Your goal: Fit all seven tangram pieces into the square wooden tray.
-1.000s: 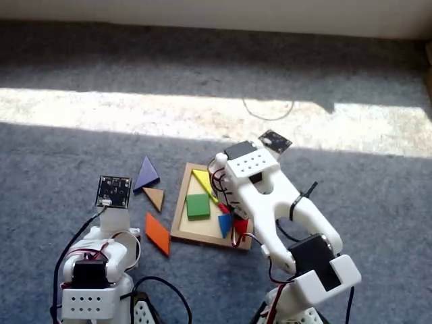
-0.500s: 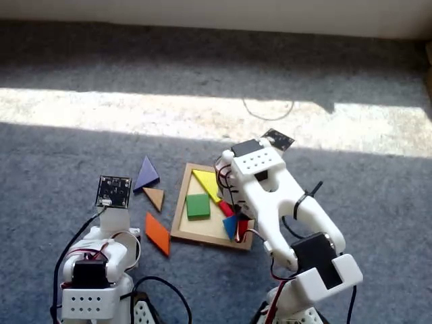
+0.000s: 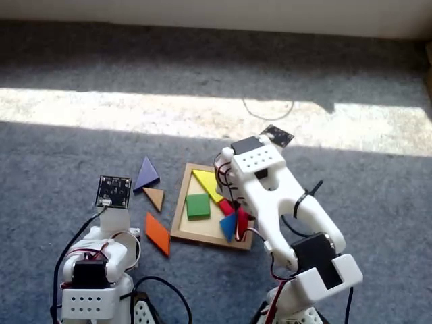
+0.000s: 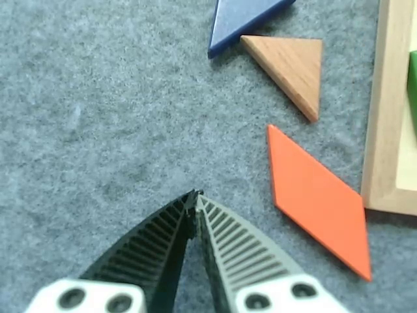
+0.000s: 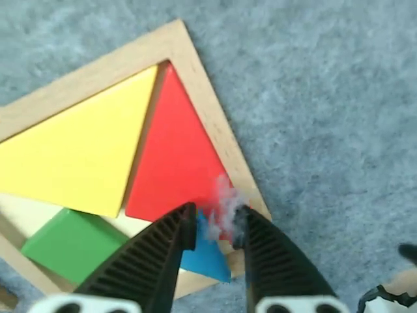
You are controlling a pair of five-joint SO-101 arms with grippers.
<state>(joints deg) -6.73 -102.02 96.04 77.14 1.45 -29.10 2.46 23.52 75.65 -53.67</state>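
Resting on nubby grey carpet (image 4: 98, 130), a flat orange parallelogram (image 4: 319, 199) flanks the wooden tray (image 4: 384, 98).

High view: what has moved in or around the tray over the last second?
The right arm swung slightly rightward over the tray, and the blue triangle beneath its gripper shifted a little toward the red triangle. The yellow triangle, green square, orange parallelogram and left gripper stayed put.
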